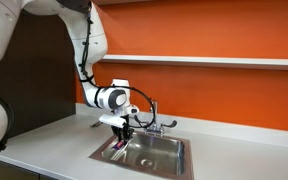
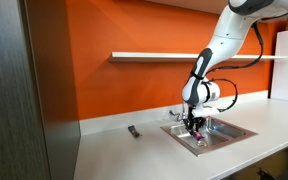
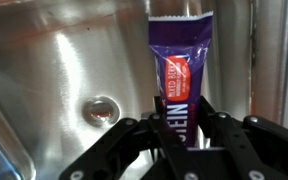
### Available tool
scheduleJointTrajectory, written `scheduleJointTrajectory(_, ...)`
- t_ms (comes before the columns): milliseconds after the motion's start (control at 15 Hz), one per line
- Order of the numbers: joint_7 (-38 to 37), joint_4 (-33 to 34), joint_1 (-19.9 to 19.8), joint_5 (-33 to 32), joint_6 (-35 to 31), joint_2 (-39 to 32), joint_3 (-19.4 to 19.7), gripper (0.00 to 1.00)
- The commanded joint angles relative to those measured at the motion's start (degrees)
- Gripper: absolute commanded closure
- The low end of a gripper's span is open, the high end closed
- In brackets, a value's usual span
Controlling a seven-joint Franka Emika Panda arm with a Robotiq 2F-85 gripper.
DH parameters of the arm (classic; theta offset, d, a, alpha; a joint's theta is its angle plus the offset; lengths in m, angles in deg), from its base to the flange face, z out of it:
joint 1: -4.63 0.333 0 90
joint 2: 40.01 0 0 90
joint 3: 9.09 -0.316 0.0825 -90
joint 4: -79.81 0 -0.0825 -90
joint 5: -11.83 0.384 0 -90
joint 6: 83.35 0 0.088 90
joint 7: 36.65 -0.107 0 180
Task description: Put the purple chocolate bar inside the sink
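Where pincer [image 3: 182, 120] grips, purple chocolate bar [image 3: 179, 55] is hidden.

**Wrapper lettering, partly legible**

The purple chocolate bar [image 3: 180, 45] carries a red panel [image 3: 176, 80] with white print and larger white letters beneath it (the larger letters read "TEIN" in the wrist view). No other text can be read.

Orange wall [image 1: 214, 30], white shelf [image 1: 204, 60], pale countertop [image 1: 246, 150]
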Motion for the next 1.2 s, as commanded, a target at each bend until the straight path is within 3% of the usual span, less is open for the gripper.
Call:
scheduleJointTrajectory(0, 3.9, 3.2, -4.1, 3.7, -1.2, -3.5, -2.2, 0.88)
scheduleJointTrajectory(733, 7.8, 15.5, -9.7, 5.6, 0.0, -17.6, -5.8, 0.88)
scheduleJointTrajectory(1133, 8.1, 21.7, -10.7, 4.8, 1.0, -24.6, -6.7, 0.88)
